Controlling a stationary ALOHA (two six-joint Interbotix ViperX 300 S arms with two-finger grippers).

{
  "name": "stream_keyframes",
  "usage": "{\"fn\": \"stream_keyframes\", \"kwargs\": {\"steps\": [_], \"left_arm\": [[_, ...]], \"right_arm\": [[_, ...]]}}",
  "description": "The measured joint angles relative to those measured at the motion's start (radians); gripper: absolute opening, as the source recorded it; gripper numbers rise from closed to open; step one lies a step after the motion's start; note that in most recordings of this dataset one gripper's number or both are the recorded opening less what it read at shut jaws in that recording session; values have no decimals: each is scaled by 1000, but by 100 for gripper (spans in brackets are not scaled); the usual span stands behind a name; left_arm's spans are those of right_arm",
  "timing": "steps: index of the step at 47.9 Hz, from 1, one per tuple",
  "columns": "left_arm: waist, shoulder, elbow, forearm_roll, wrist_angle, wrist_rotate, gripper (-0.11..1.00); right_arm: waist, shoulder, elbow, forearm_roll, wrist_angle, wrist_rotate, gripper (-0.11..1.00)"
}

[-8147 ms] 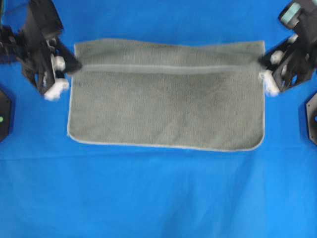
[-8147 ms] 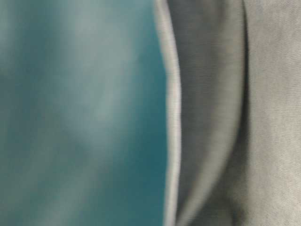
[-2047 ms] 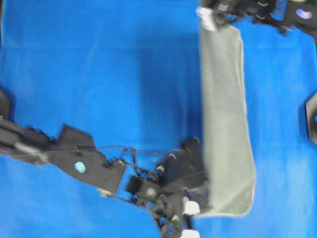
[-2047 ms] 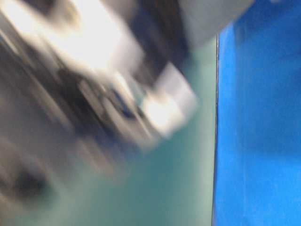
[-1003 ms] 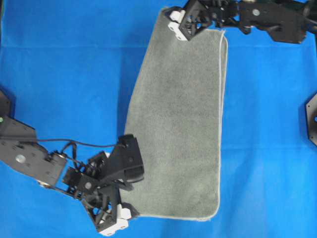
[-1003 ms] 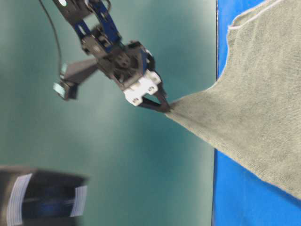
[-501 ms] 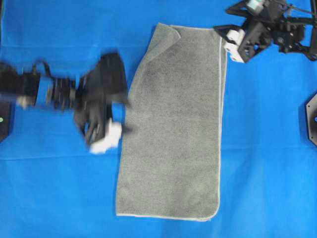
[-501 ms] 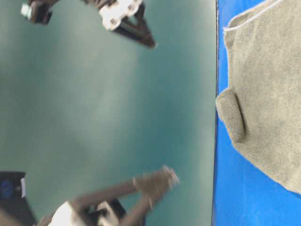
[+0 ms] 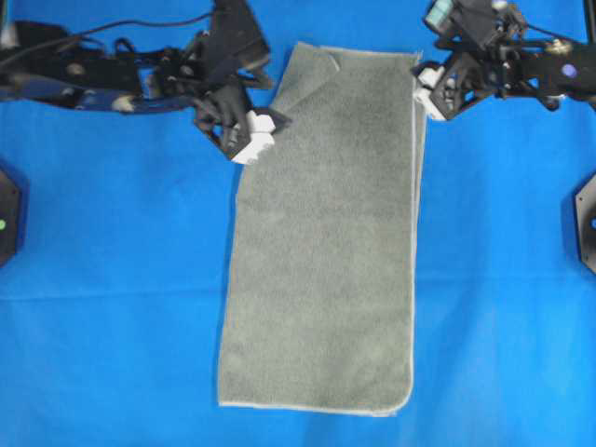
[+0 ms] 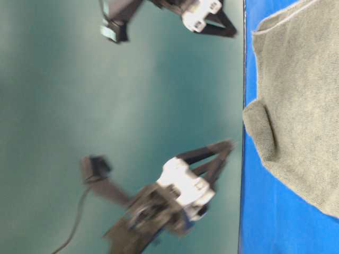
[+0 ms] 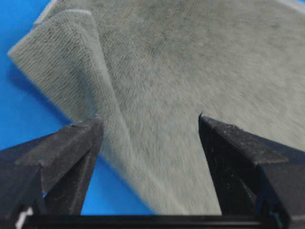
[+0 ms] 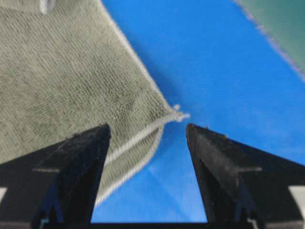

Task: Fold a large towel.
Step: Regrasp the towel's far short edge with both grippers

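Note:
The grey-green towel (image 9: 326,233) lies flat on the blue cloth as a tall narrow strip, doubled over, with its far left corner (image 9: 319,59) flipped back on itself. My left gripper (image 9: 267,122) hovers open at the towel's upper left edge. In the left wrist view the left gripper (image 11: 150,123) has towel (image 11: 181,71) below the gap and nothing between its fingers. My right gripper (image 9: 425,89) is open beside the upper right corner. In the right wrist view the right gripper (image 12: 147,126) frames the towel's stitched corner tip (image 12: 175,115) without touching it.
Blue table cloth (image 9: 112,326) covers the whole table. Black fixtures sit at the left edge (image 9: 6,223) and right edge (image 9: 587,223). The table-level view shows the left gripper (image 10: 222,157) and right gripper (image 10: 225,24) above the cloth, before a teal wall (image 10: 106,106).
Both grippers opened, and the towel stayed flat. The left arm swung from the near left up to the towel's upper left edge. The right gripper shifted slightly toward the upper right corner.

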Motion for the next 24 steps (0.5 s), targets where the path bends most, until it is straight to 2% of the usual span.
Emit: {"fn": "stream_keyframes", "kwargs": {"steps": [12,19,22,24], "left_arm": [[32,190,-107,0,-63,0,76],[77,235,-149,2,-78,2,76],[95,241,-160,0,-84,2,74],[106,242,-164,0,-86,0,72]], "right_arm": [[-71,178,-66,-9,-46,0,64],[-81,225,-89,-12,-67,0,64],[-83,232,-94,-14,-75,-2,61],[-81,235,-95,-14,-78,-2,55]]}}
